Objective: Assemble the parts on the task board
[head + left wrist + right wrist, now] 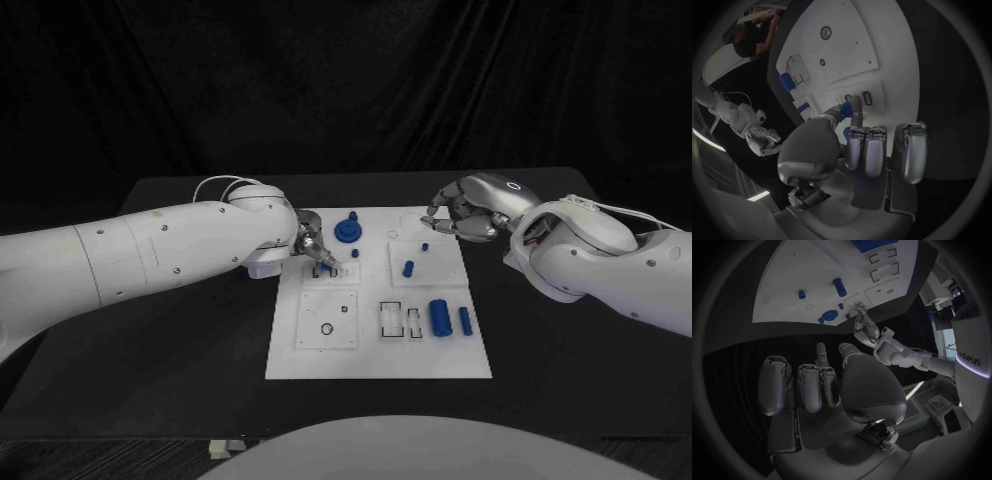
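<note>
So the left hand (320,255) is down at the left side of the task board (378,362), with its thumb and a finger pinched on a small blue part (846,109) right at a little slot near the board's upper left; the other fingers (873,150) are curled in out of the way. The right hand (464,213) hangs over the bench (173,330) just off the board's far right corner, fingers curled in and nothing in them as far as I can see. Other pieces sit on the board: a blue knob (348,230) near the top, a small peg (408,268) mid-board, and two blue cylinders (450,320) lower right. My guess is these parts are light, rigid plastic, smooth enough to slip or twist in metal fingertips. I'd grab the cylinders across the middle, and keep the pinched piece square to its slot so it doesn't jam.
</note>
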{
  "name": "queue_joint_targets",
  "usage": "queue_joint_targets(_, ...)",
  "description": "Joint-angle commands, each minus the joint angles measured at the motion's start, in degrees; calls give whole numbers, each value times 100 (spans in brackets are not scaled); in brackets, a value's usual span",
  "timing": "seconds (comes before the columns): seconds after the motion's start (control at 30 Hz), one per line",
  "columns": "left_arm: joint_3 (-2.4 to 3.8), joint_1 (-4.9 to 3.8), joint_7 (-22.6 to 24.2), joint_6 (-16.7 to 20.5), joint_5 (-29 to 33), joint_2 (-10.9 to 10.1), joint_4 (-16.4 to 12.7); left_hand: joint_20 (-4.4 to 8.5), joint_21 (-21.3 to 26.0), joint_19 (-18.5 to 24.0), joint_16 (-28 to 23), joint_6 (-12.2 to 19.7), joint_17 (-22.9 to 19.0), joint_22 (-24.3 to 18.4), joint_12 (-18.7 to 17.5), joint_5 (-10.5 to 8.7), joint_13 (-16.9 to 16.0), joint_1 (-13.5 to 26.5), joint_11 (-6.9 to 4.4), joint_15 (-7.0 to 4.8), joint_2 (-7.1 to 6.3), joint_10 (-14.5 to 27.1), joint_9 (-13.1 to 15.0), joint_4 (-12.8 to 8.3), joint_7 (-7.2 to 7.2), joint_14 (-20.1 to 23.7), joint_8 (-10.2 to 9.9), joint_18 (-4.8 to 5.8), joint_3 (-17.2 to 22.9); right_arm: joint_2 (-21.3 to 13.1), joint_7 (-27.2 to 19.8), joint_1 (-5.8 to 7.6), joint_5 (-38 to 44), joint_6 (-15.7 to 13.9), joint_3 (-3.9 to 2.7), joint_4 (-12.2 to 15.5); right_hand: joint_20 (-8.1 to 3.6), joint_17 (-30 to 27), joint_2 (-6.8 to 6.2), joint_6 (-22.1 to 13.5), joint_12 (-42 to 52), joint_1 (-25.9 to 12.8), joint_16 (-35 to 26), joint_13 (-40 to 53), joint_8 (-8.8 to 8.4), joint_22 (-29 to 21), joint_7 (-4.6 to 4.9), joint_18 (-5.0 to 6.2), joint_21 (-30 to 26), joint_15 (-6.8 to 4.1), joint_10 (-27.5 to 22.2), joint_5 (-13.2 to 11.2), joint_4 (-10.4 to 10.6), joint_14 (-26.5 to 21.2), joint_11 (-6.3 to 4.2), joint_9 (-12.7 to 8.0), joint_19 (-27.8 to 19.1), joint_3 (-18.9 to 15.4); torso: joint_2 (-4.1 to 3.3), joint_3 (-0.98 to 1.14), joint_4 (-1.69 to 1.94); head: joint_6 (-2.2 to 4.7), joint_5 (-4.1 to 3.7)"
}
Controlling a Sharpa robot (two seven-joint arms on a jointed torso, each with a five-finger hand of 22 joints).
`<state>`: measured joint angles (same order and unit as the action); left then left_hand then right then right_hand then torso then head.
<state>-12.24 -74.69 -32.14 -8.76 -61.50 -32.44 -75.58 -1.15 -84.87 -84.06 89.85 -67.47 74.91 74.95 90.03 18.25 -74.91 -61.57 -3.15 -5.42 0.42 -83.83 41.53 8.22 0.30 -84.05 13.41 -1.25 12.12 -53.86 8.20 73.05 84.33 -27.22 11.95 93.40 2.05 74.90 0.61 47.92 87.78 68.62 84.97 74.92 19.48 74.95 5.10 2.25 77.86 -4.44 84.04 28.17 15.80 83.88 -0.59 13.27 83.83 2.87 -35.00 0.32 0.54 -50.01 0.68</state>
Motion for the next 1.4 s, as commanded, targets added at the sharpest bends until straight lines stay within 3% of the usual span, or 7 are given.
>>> queue_joint_targets(0.03,4,18,18,-92,-2,23,-2,19,28,-36,15,29,1509,954,-3,-40,-1509,55,2,-16,14,-617,6,-13,29,-595,-41,-76,32,-2,89,-14,10,12,-4,0,14,376,-4,33,-34,56,-35,1191,29,1121,-4,64,-31,35,408,35,9,397,26,-11,126,36,0,-1,0,1,-2)
queue_joint_targets(0.7,4,118,20,-131,-2,141,76,15,44,-22,15,44,1509,941,-3,-74,-1509,75,9,-10,15,-617,3,-6,38,-595,-65,-81,47,3,94,-18,-31,38,-4,-14,17,373,-7,41,-36,98,-37,1188,28,1120,-1,65,-38,38,407,63,8,397,30,-17,124,49,0,0,2,1,-10)
queue_joint_targets(1.13,4,139,23,-106,-2,147,128,5,70,0,15,57,1509,922,-3,-150,-1509,126,24,2,20,-617,2,19,56,-595,-102,-88,64,14,100,-21,-69,80,-4,-36,17,358,-4,47,-47,112,-45,1175,30,1115,-1,68,-51,39,399,70,9,394,32,-19,119,55,0,-1,-1,1,11)
queue_joint_targets(1.17,4,139,22,-110,-2,147,130,-4,70,-4,15,46,1509,927,-3,-334,-1509,177,31,12,22,-617,7,46,62,-595,-120,-86,61,13,102,-22,-70,84,-4,-37,17,358,-4,47,-47,112,-45,1175,30,1115,-1,68,-51,39,399,70,9,394,32,-19,119,55,0,-2,-1,1,12)
queue_joint_targets(1.27,4,141,21,-125,-2,150,136,-13,74,-6,15,34,1509,931,-3,-483,-1509,225,39,18,20,-617,15,68,69,-595,-145,-86,57,11,110,-22,-71,96,-4,-36,18,358,-1,53,-46,121,-45,1176,32,1117,-2,67,-47,40,400,75,9,394,33,-19,121,60,0,-1,-1,1,12)
queue_joint_targets(1.37,4,143,20,-151,-2,157,142,-35,91,-1,15,45,1509,932,-3,-1071,-1509,458,67,42,3,-617,9,229,105,-595,-235,-89,-69,9,121,-22,-72,112,-4,-34,18,358,-1,53,-46,121,-45,1176,32,1117,-2,67,-47,40,400,75,9,394,33,-19,121,60,0,0,1,1,10)
queue_joint_targets(1.4,4,144,20,-160,-2,160,145,-41,99,3,15,57,1509,929,-3,-1177,-1509,525,77,50,-8,-617,-2,279,116,-595,-266,-91,-120,9,125,-22,-72,118,-4,-34,18,358,-1,53,-46,121,-45,1176,32,1117,-2,67,-47,40,400,75,9,394,33,-19,121,60,-2,-1,0,1,13)
